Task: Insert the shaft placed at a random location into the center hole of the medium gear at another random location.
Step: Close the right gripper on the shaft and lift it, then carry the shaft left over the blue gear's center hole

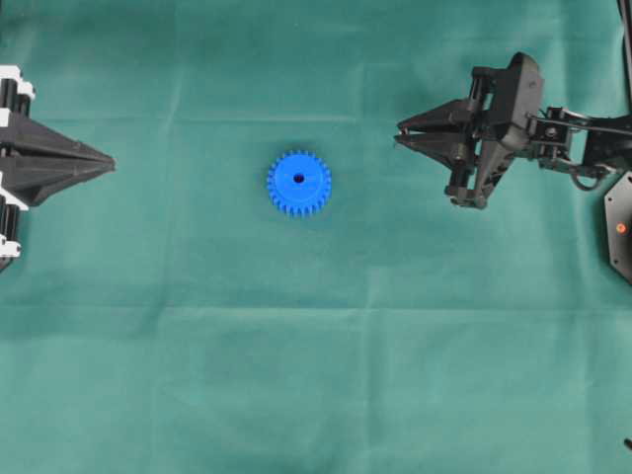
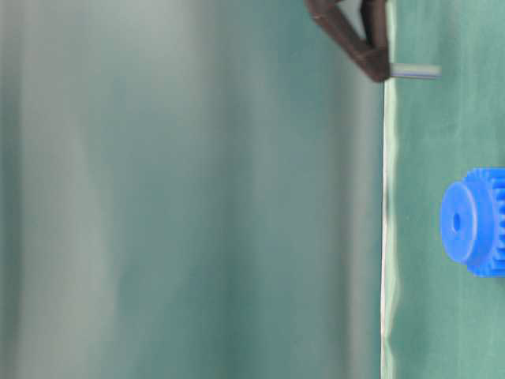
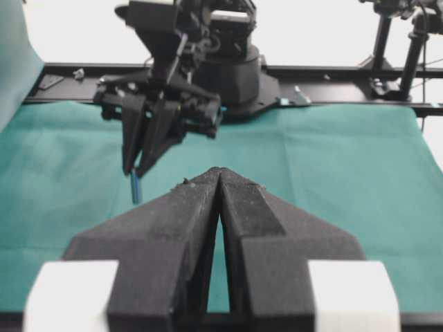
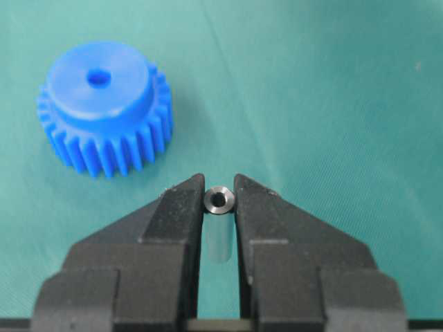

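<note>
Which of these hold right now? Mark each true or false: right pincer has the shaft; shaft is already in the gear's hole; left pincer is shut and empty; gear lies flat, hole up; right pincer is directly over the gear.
1. The right pincer grips the shaft: true.
2. The shaft sits in the center hole: false, the hole is empty.
3. The left pincer is shut and empty: true.
4. The medium gear lies flat, hole up: true.
5. The right pincer hangs directly over the gear: false, it is off to one side.

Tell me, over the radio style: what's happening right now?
Right gripper shut on the shaft, off the cloth. Left gripper shut, empty. Blue gear flat, center hole clear. Nothing between.
</note>
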